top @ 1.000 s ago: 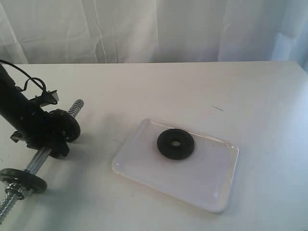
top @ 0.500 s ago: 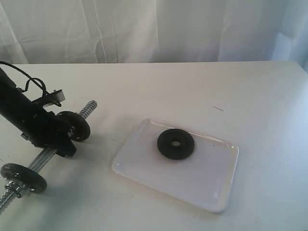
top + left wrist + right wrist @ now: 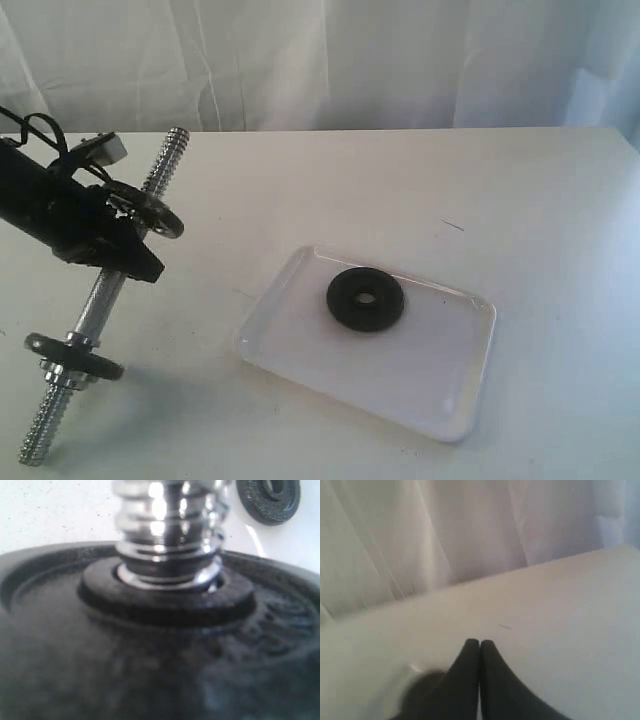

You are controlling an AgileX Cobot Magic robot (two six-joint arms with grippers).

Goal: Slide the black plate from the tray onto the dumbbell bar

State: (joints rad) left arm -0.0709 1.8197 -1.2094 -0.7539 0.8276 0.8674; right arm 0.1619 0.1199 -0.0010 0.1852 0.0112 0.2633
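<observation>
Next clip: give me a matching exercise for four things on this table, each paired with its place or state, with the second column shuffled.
Column one
1. matte-black round plate with a centre hole
2. glossy white rectangular tray
3. chrome threaded dumbbell bar
4. right gripper

Column two
A. shut, holding nothing
B. lying flat inside the tray
C. resting on the white table
D. held tilted by the left gripper

Pairs: 1-B, 2-C, 3-D, 4-A

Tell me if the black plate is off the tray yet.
No, the black plate lies flat inside the tray, apart from the dumbbell bar.
</observation>
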